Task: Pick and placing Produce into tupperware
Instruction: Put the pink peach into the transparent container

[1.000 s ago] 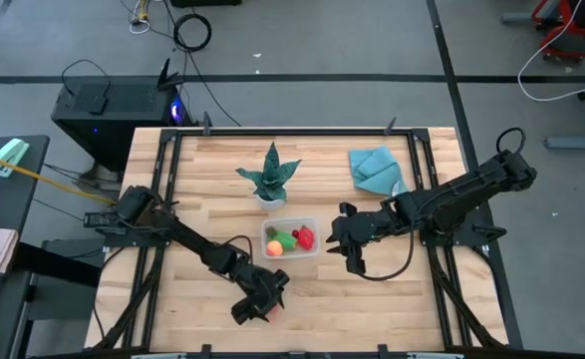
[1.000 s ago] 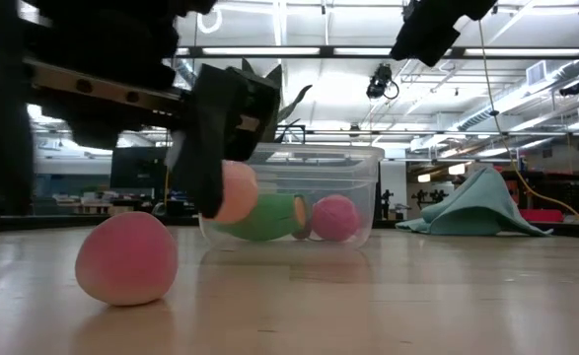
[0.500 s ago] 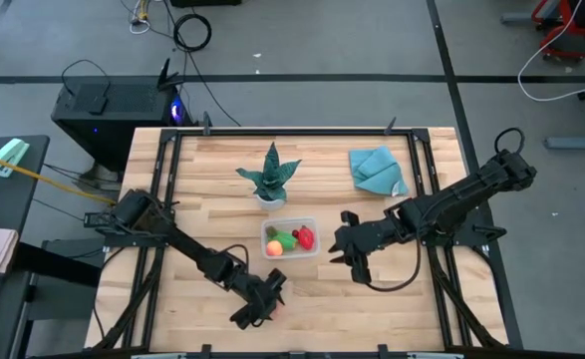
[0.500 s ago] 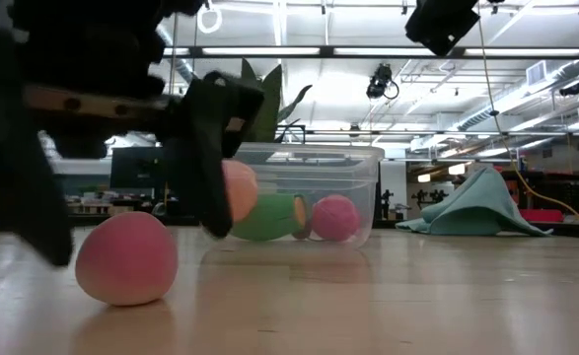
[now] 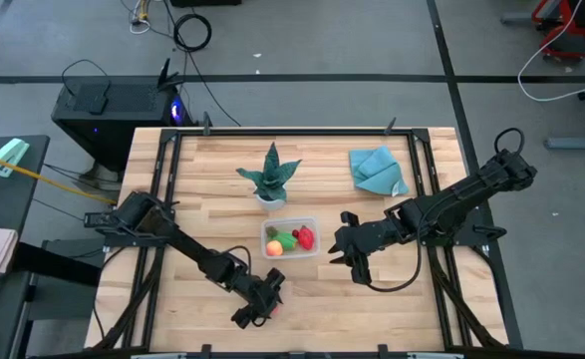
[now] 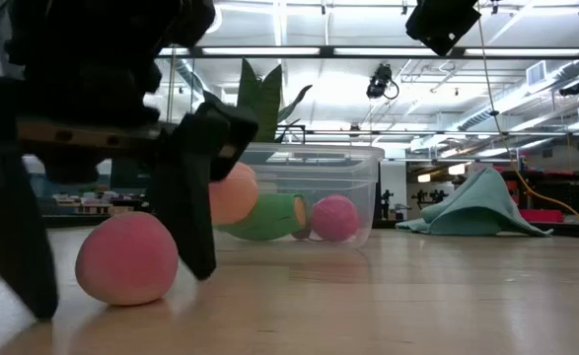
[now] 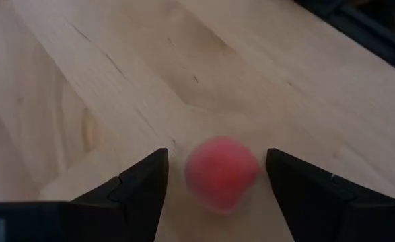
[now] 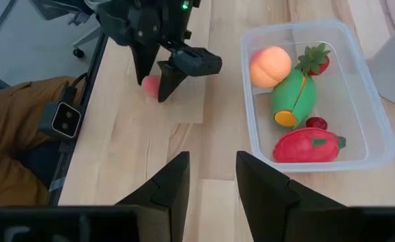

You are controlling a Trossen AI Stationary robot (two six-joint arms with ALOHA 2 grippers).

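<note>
The left gripper sits over the last loose fruit.

A small round pink-red toy fruit (image 7: 222,173) lies on the wooden worktop (image 5: 372,299), right between the two fingers of the left gripper (image 5: 263,308). The fingers are wide apart, one on each side, and not touching it. This arm is the near one. The small clear plastic tupperware tub (image 5: 311,249) is a little way off, toward the middle. In it lie a peach ball, a green oval, and red pieces. The right gripper (image 5: 353,256) waits beside the tub, open and holding nothing.
</note>
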